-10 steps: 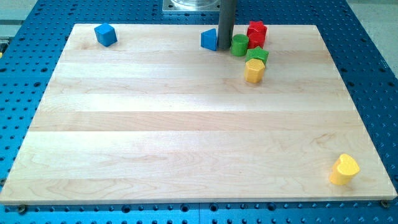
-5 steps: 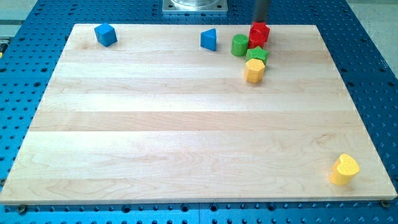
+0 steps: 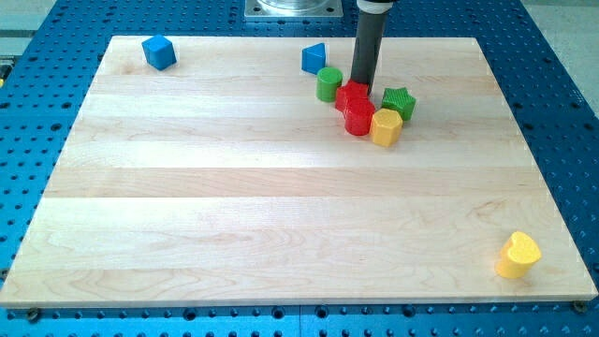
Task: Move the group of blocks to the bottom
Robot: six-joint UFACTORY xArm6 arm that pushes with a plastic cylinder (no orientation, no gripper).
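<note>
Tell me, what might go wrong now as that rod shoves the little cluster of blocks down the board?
My tip sits just above the red block, so only that one is pushed directly. The green cylinder to the view's left and the green star to the right flank it and could slip aside and be left behind. The yellow block touches the red one off-centre and may veer rightward.

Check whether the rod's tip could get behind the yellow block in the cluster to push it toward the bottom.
Probably yes. My tip sits at the red block's top edge; the yellow block lies lower right, with a green star above it, so it would likely be pushed along too.
</note>
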